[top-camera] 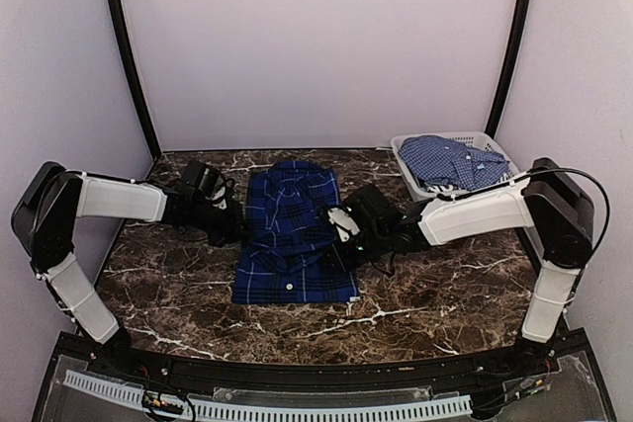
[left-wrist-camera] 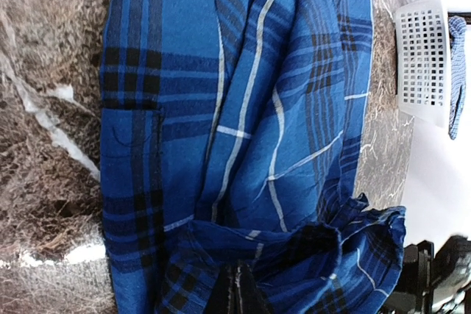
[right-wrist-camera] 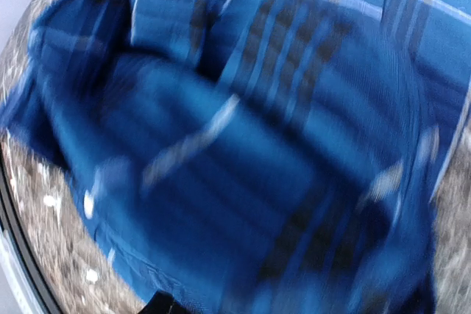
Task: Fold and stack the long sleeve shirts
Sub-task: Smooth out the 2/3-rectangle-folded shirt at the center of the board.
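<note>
The dark blue plaid long sleeve shirt (top-camera: 292, 239) lies partly folded in the middle of the marble table. My left gripper (top-camera: 240, 228) is at its left edge. In the left wrist view the left gripper (left-wrist-camera: 235, 293) is shut on a bunched fold of the plaid shirt (left-wrist-camera: 243, 108). My right gripper (top-camera: 341, 227) is at the shirt's right edge. The right wrist view is blurred and filled with plaid cloth (right-wrist-camera: 243, 145), so its jaws do not show. The lighter blue checked shirt (top-camera: 450, 160) lies crumpled in the basket.
A pale lattice basket (top-camera: 407, 175) stands at the back right corner and also shows in the left wrist view as the basket (left-wrist-camera: 423, 56). Bare marble table (top-camera: 168, 284) lies to the left, right and front of the shirt. Black frame posts stand at the back corners.
</note>
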Motion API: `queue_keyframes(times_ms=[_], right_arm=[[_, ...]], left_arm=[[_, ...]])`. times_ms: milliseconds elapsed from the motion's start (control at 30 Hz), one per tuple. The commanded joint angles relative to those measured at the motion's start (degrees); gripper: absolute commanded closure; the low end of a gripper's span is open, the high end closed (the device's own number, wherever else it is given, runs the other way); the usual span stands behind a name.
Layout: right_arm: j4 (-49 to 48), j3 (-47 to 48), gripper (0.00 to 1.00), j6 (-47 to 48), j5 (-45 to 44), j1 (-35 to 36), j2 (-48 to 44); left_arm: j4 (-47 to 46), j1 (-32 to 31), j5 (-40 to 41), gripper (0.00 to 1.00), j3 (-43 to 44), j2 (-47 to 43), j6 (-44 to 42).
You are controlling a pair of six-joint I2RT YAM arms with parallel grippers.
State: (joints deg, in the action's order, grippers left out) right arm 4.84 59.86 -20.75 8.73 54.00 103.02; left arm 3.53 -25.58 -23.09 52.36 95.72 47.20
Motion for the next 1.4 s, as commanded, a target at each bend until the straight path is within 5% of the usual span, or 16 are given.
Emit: queue_keyframes(times_ms=[0, 333, 433, 567, 767, 1067, 1367], right_arm=[[-0.4, 9.4, 0.67, -1.8, -1.7, -4.0, 4.2], [4.9, 24.2, 0.58, -1.7, 1.0, -10.0, 16.3], [6.8, 26.2, 0.55, -1.0, 0.5, -10.5, 16.9], [6.7, 24.3, 0.47, -0.5, -1.7, -10.6, 13.6], [5.3, 17.3, 0.35, -1.7, -5.7, -12.6, 5.7], [-0.5, 3.7, 0.35, -3.2, -2.0, -13.7, -2.5], [-6.0, -2.7, 0.35, -5.1, 2.8, -13.7, -2.7]], left_arm=[[1.7, 0.5, 3.0, 1.00, 1.6, -3.9, 0.0], [4.7, 3.3, 8.0, 0.90, 8.2, -0.4, -3.9], [5.6, 3.8, 7.5, 0.68, 10.0, -0.1, -5.8], [7.3, 3.9, 5.0, 0.55, 9.6, -1.3, -8.6], [3.8, 3.8, -0.8, 0.54, 2.2, -5.3, -10.9], [0.5, 2.9, -4.1, 0.55, -3.3, -4.0, -12.8], [0.7, 1.4, -4.8, 0.57, 0.8, 2.4, -13.9]])
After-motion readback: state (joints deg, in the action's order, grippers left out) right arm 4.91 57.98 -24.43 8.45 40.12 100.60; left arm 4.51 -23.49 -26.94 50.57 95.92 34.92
